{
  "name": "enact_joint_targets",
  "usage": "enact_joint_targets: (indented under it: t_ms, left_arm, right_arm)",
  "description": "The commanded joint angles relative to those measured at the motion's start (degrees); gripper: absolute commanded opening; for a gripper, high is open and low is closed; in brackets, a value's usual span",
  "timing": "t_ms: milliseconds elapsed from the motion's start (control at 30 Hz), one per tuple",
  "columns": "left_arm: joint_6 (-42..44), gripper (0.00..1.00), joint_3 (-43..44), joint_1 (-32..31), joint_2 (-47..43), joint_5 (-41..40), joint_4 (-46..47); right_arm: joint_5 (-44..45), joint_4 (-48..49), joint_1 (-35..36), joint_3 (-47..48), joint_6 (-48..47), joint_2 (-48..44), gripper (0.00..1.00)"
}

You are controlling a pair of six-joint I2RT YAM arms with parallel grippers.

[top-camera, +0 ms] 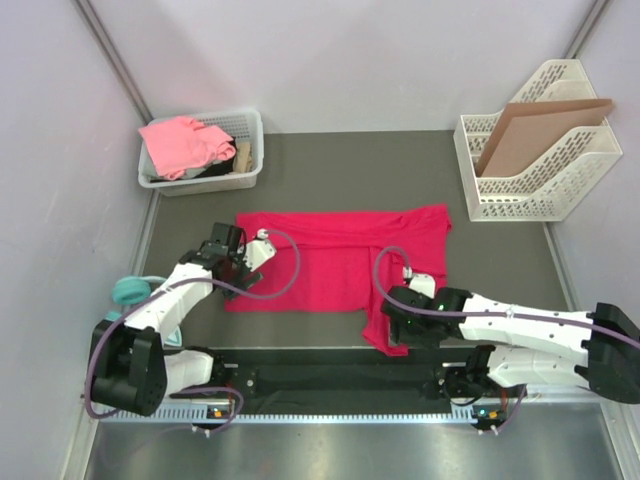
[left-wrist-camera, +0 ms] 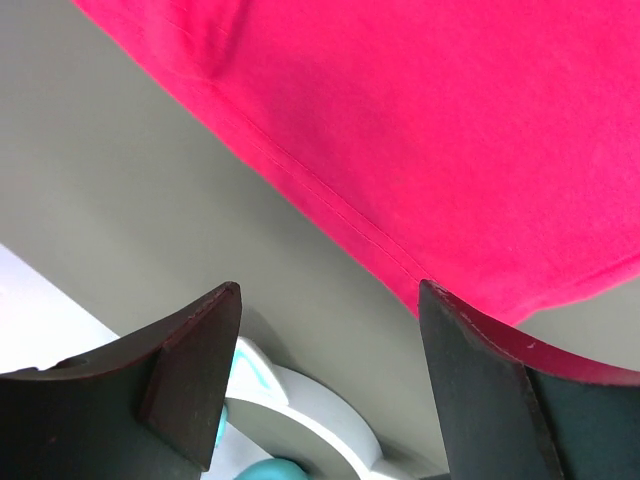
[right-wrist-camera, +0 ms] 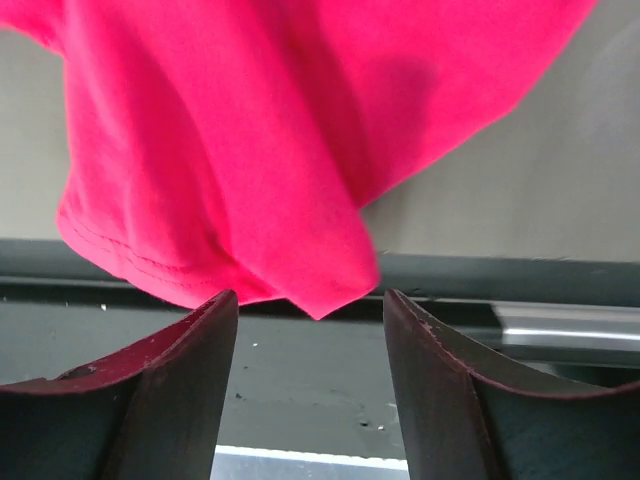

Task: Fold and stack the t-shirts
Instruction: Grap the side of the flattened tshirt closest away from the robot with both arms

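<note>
A crimson-red t-shirt [top-camera: 330,262] lies spread across the middle of the table, and one lower-right part [top-camera: 385,330] reaches down to the front edge. A salmon-pink t-shirt [top-camera: 180,142] is bunched in a white basket [top-camera: 252,150] at the back left. My left gripper [top-camera: 238,272] is open at the red shirt's lower-left edge. In the left wrist view the hem [left-wrist-camera: 340,215] runs just ahead of that gripper [left-wrist-camera: 330,295], with nothing between the fingers. My right gripper [top-camera: 390,322] is open, and the shirt's hanging corner [right-wrist-camera: 320,290] sits right at its fingertip line [right-wrist-camera: 310,300].
Teal and white headphones [top-camera: 128,290] lie left of the left arm and show under the left gripper [left-wrist-camera: 300,420]. A white file rack [top-camera: 545,190] holding a brown cardboard sheet [top-camera: 535,130] stands at the back right. A black rail [top-camera: 340,378] runs along the near edge.
</note>
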Motion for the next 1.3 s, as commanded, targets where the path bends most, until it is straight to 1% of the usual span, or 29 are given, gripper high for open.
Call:
enact_joint_targets:
  t_ms: [0,300,533,633,667,767,933,1067,1200,1233,1267]
  left_arm:
    - [-1.02,0.76,2.39,-0.02,0.51,0.55,2.78]
    - [-1.9,0.76,1.07,-0.1,4.54,-0.33,6.12]
    - [-2.34,0.75,0.37,-0.37,5.52,-1.04,7.35]
    - [-2.34,0.75,-0.51,-0.37,6.04,-1.3,7.88]
    - [-2.25,0.75,-0.86,-0.37,6.22,-1.47,8.75]
    - [-1.9,0.75,-2.27,-0.37,6.57,-1.92,10.16]
    - [-1.55,0.75,-3.06,-0.37,6.14,-1.3,9.29]
    - [-0.5,0.8,-2.71,-0.37,2.72,0.01,6.31]
    - [0.12,0.8,0.09,-0.37,0.51,4.23,-3.0]
    - [0.73,0.8,0.62,-0.37,-0.01,5.19,-7.63]
    - [1.0,0.8,1.06,-0.37,-1.15,6.34,-9.59]
  right_arm:
    - [-3.56,6.11,2.02,-2.47,4.98,-0.07,0.6]
    - [-3.21,10.51,2.02,-5.37,5.69,2.64,0.56]
    - [-2.94,13.14,2.11,-4.94,4.72,6.16,0.52]
    - [-2.86,13.68,2.1,-5.02,4.72,6.69,0.37]
    - [-2.6,13.24,2.11,-5.02,4.9,6.52,0.24]
    - [-1.37,10.08,2.02,-4.33,5.68,4.59,0.0]
    - [2.85,0.25,2.02,-0.02,6.65,-1.12,0.0]
    - [3.82,-3.28,2.11,0.95,7.44,-3.24,0.0]
    - [3.82,-3.46,2.19,-0.01,8.24,-4.38,0.0]
    - [3.82,-3.38,2.19,-0.19,8.5,-4.56,0.0]
    - [3.82,-3.55,2.11,-0.1,8.5,-4.73,0.0]
